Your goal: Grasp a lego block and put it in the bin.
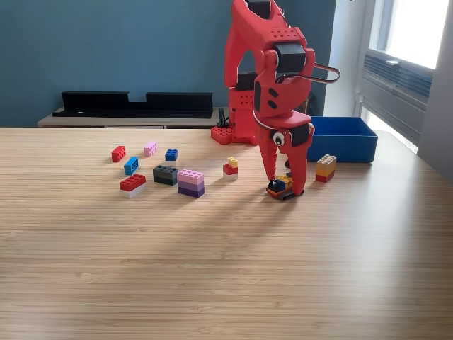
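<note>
table (212,269) – matt wood grain | bin (343,138) – smooth blue plastic

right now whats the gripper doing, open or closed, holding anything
gripper: open, lowered with its jaws either side of the small yellow and black lego vehicle on the table; not gripping it yet, nothing lifted.

No readable text, label, brand name, number or sign is showing anywhere in the exterior view. The red arm (272,71), the blue bin (347,138), the scattered lego blocks (190,182) and the wooden table (212,269) are all showing surfaces without lettering, and the dark shelf (134,103) against the teal wall is carrying nothing legible at this distance
</note>
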Tool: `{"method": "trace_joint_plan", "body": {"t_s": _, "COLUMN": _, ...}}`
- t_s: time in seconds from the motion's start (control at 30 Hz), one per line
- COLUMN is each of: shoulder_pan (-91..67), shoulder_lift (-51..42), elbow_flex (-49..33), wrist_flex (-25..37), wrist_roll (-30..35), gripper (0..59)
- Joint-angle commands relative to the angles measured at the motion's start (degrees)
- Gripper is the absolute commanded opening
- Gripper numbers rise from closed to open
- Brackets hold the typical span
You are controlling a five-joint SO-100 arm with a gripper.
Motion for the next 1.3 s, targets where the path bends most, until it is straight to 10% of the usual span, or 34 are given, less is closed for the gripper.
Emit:
{"method": "trace_joint_plan", "body": {"t_s": 0.03, "shoulder_pan": -0.9, "shoulder_lift": 0.9, "elbow_flex": -0.6, "wrist_flex": -1.1, "wrist_roll": 1.4, "gripper": 23.2}}
{"method": "trace_joint_plan", "body": {"t_s": 0.5, "shoulder_pan": -2.0, "shoulder_lift": 0.9, "elbow_flex": 0.8, "wrist_flex": -3.6, "wrist_roll": 5.4, "gripper": 0.4}}
{"method": "trace_joint_plan", "body": {"t_s": 1.3, "shoulder_pan": -5.7, "shoulder_lift": 2.2, "elbow_flex": -26.4, "wrist_flex": 21.9, "wrist_roll": 14.8, "gripper": 0.0}}
